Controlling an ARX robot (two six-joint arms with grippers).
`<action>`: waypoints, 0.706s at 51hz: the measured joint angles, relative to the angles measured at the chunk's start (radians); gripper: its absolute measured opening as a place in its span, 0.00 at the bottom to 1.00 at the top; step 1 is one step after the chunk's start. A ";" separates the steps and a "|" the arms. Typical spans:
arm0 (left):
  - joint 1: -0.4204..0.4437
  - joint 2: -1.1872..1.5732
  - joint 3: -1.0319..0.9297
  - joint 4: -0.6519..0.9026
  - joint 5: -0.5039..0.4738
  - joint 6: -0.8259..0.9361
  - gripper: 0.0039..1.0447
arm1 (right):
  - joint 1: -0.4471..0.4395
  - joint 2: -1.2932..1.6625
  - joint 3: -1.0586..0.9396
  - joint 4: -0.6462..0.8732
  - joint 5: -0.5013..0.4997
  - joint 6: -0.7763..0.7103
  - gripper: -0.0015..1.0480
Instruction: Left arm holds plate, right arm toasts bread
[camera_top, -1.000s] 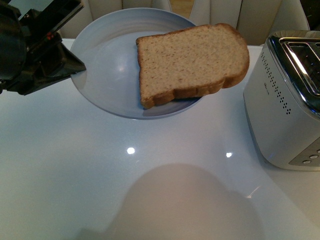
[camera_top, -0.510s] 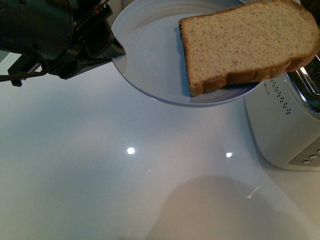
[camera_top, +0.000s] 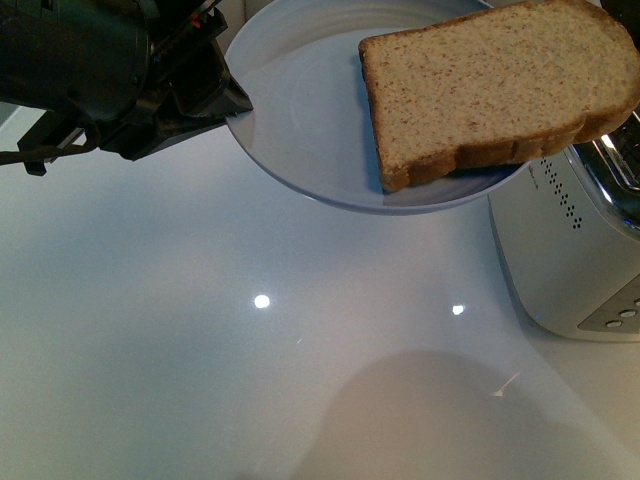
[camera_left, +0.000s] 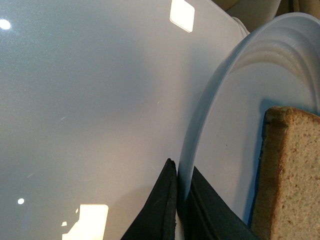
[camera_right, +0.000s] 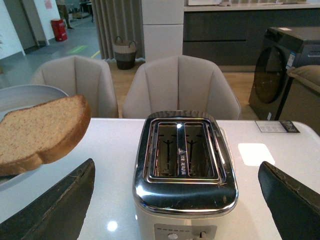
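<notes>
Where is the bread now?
In the front view the bread lies on the plate at upper right, overhanging its rim next to the toaster; the left claw holds the plate.

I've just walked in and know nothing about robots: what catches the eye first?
A big slice of brown bread lies on a pale plate, jutting past its rim. The robot's dark left hand pinches that plate's rim at upper left, and a shiny two-slot toaster stands empty at right on the white table.
</notes>
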 joint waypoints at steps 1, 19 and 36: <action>0.000 0.000 0.000 0.000 0.000 0.000 0.03 | 0.000 0.000 0.000 0.000 0.000 0.000 0.91; 0.000 0.000 0.000 0.000 0.000 0.000 0.03 | 0.000 0.000 0.000 0.000 0.000 0.000 0.91; -0.002 -0.002 0.000 0.000 0.002 -0.001 0.03 | 0.025 0.314 0.177 -0.411 0.083 0.040 0.91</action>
